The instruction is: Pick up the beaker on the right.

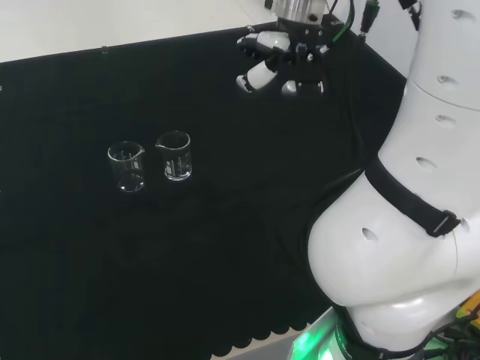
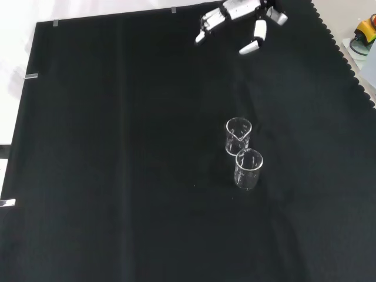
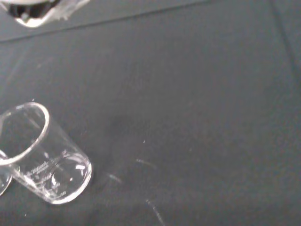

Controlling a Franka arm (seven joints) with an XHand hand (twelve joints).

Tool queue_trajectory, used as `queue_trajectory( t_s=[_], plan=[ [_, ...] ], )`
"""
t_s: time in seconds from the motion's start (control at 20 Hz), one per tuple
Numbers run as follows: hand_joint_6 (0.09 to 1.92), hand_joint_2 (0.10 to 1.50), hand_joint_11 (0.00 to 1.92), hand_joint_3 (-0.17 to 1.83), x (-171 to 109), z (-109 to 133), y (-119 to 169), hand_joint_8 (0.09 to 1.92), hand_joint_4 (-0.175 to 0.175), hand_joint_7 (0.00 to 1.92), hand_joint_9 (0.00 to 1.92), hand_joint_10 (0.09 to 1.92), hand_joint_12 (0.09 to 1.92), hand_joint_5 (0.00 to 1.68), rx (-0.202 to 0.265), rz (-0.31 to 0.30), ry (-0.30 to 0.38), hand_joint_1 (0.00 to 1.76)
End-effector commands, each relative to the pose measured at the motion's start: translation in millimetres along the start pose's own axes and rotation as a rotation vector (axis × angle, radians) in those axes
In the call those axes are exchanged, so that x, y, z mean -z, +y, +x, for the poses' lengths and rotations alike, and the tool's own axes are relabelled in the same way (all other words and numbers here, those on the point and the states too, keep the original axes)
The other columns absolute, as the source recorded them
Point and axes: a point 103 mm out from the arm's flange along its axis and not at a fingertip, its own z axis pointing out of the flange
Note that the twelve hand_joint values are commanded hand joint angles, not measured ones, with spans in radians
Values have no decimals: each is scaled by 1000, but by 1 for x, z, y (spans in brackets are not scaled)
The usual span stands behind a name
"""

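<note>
Two clear glass beakers stand upright, close together, on the black cloth. In the head view one beaker point(image 1: 126, 166) is on the left and the other beaker point(image 1: 174, 155) is on the right. The front view shows them one behind the other: the farther beaker point(image 2: 238, 136) and the nearer beaker point(image 2: 248, 168). The hand point(image 1: 281, 61) hangs above the cloth, well to the right of and beyond the beakers in the head view, fingers relaxed and spread, holding nothing. In the front view the hand point(image 2: 241, 14) is at the top edge. The wrist view has one beaker point(image 3: 42, 155) close by.
The arm's white links point(image 1: 405, 210) stand at the head view's right. The cloth's scalloped edge point(image 2: 346, 56) runs down the front view's right side, with a yellow and red object point(image 2: 365, 29) beyond it. Small clips point(image 2: 32, 76) hold the cloth at its left edge.
</note>
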Motion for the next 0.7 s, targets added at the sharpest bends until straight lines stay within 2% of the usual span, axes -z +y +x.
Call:
queue_trajectory(
  t_s=[0.05, 0.45, 0.7],
  plan=[
    [87, 488, 0, 1086, -36, 1, 24, 661, -57, 126, 209, 745, 1186, 196, 50, 20, 84, 722],
    [87, 473, 0, 1084, -66, 1, 31, 662, -57, 125, 207, 745, 1169, 193, 104, 35, 140, 703],
    [87, 439, 0, 1069, -86, 4, 35, 660, -55, 122, 204, 743, 1158, 184, 170, 49, 149, 692]
  ],
)
